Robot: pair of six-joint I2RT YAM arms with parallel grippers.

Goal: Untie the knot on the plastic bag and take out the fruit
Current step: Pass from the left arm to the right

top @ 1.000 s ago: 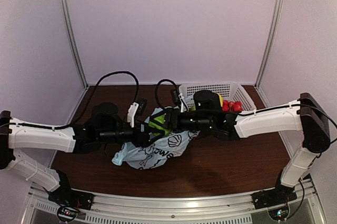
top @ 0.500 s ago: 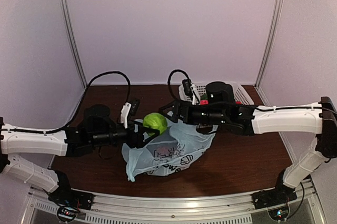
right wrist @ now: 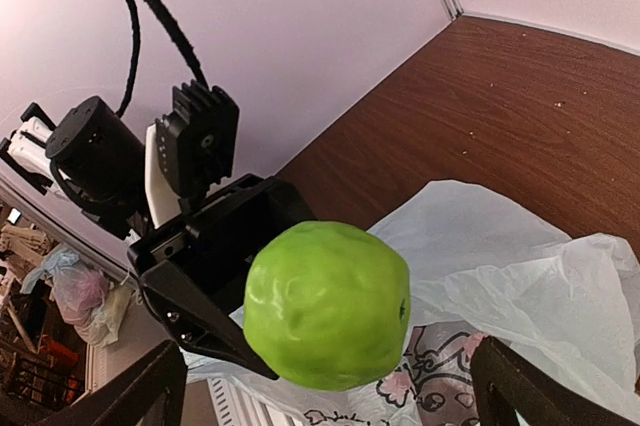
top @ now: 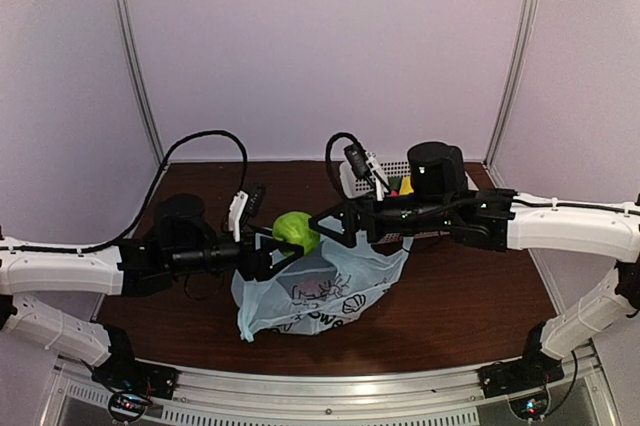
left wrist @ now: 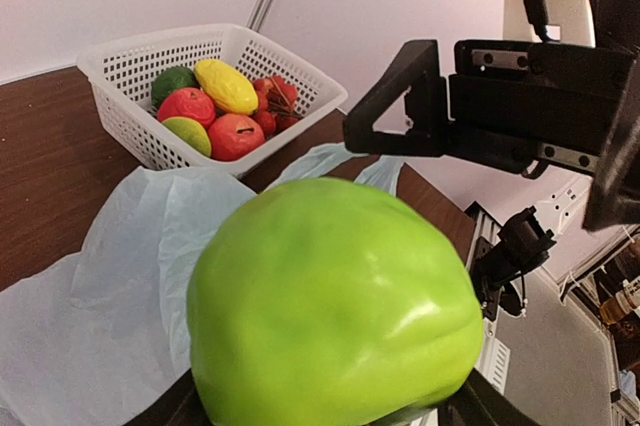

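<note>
I see the left gripper [top: 281,246] pinching a green apple [top: 296,230] above the plastic bag [top: 320,291], which lies on the table [top: 470,286]. The right gripper [top: 336,230] stands spread wide and empty just beside the apple. Other fruit sits in the white basket [left wrist: 140,46].

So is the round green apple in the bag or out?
Out. The round green apple is clamped in the jaws of the left gripper, held above the thin pale blue plastic bag.
</note>
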